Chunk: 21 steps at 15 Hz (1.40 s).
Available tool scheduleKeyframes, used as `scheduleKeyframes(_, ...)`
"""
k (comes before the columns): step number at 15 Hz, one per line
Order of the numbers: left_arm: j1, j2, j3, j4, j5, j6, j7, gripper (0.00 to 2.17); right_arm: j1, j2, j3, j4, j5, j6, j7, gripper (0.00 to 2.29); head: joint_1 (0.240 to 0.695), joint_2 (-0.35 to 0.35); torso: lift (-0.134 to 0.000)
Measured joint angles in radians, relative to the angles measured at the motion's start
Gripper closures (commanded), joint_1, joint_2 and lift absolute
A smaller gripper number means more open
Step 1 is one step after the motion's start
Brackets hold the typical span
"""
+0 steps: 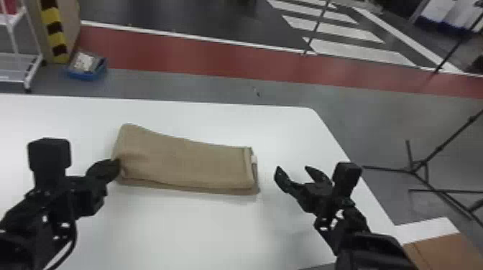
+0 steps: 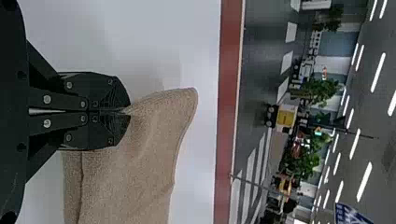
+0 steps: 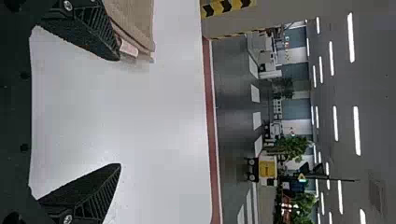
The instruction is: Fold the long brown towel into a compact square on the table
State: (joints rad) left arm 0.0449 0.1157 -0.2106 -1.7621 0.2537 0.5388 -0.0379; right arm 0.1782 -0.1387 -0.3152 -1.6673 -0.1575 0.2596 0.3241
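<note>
Right gripper (image 1: 294,168): here on the near right, fingers spread wide and holding nothing, parked just off the towel's short end; I'd guess it's kept ready to steady or catch that end.
Left gripper (image 2: 127,112): over on the other side, and these fingers are pressed together with a bit of cloth nipped at the tips, right on the towel's left end. That grip looks chosen to tug this end straight and let it go.
Brown towel (image 1: 187,163): between the two, a long, layered strip lying on the surface, its left end puffed up and rounded near the pinch, creases running out from it, the right end flat and squared. Soft, matte, fine-ribbed weave, with a lower layer peeking out along the near edge. Long folds done, I'd say; the crosswise one is what's wanted, and a shallow pinch could let the under layer slip.
Pale tag (image 1: 254,159): poking out of the towel's right end, small and smooth against the nap.
Surface (image 1: 215,229): white, smooth, faintly glossy, rounded at its far corner.
Blue bin (image 1: 86,74): down on the floor beyond, beside a striped post (image 1: 55,32).
</note>
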Motion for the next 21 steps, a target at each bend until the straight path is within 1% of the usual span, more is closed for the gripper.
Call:
scheduleKeyframes(1, 0.018, 0.009, 0.041, -0.012, 0.002, 0.0, -0.007, 1.8, 0.0, 0.001, 0.011, -0.002, 0.002, 0.002, -0.002, 0.07, 0.695, -0.251, -0.123)
scheduleKeyframes(3, 0.068, 0.02, 0.106, -0.05, 0.01, 0.0, -0.014, 1.8, 0.0, 0.001, 0.025, -0.005, 0.006, 0.005, -0.008, 0.08, 0.695, -0.216, -0.123)
scheduleKeyframes(5, 0.145, 0.027, 0.146, -0.119, 0.036, 0.0, -0.014, 1.8, -0.002, 0.001, 0.035, -0.007, 0.007, 0.009, -0.013, 0.08, 0.695, -0.197, -0.123)
scheduleKeyframes(7, 0.205, 0.028, 0.152, -0.186, 0.061, 0.0, -0.013, 1.78, -0.005, 0.001, 0.047, -0.009, 0.012, 0.019, -0.022, 0.08, 0.695, -0.198, -0.123)
scheduleKeyframes(8, 0.22, 0.027, 0.144, -0.209, 0.065, 0.001, -0.011, 1.69, -0.007, 0.001, 0.056, -0.012, 0.014, 0.026, -0.025, 0.08, 0.695, -0.2, -0.123)
scheduleKeyframes(9, 0.224, 0.027, 0.134, -0.219, 0.064, 0.003, -0.007, 1.4, -0.008, 0.001, 0.065, -0.022, 0.016, 0.033, -0.027, 0.08, 0.695, -0.201, -0.123)
scheduleKeyframes(10, 0.225, 0.027, 0.125, -0.223, 0.059, 0.005, -0.005, 0.57, -0.008, 0.003, 0.072, -0.032, 0.016, 0.04, -0.028, 0.08, 0.695, -0.2, -0.123)
scheduleKeyframes(11, 0.225, 0.027, 0.118, -0.228, 0.049, 0.007, -0.005, 0.0, -0.008, 0.005, 0.08, -0.041, 0.017, 0.048, -0.028, 0.08, 0.695, -0.199, -0.123)
scheduleKeyframes(14, 0.228, 0.029, 0.11, -0.252, -0.023, -0.002, 0.002, 0.03, -0.009, 0.008, 0.095, -0.058, 0.019, 0.087, -0.028, 0.08, 0.695, -0.18, -0.123)
scheduleKeyframes(16, 0.235, 0.031, 0.12, -0.258, -0.069, -0.06, 0.024, 0.04, -0.027, 0.009, 0.11, -0.079, 0.016, 0.155, -0.029, 0.06, 0.695, -0.158, -0.123)
scheduleKeyframes(17, 0.237, 0.033, 0.124, -0.258, -0.092, -0.096, 0.034, 0.04, -0.052, 0.011, 0.12, -0.085, 0.01, 0.206, -0.03, 0.07, 0.695, -0.129, -0.123)
scheduleKeyframes(19, 0.241, 0.034, 0.119, -0.252, -0.143, -0.155, 0.051, 0.04, -0.114, 0.021, 0.148, -0.088, 0.005, 0.298, -0.029, 0.09, 0.695, -0.099, -0.123)
scheduleKeyframes(21, 0.241, 0.035, 0.101, -0.233, -0.167, -0.191, 0.029, 0.19, -0.177, 0.041, 0.191, -0.086, 0.013, 0.354, -0.049, 0.21, 0.695, -0.079, -0.123)
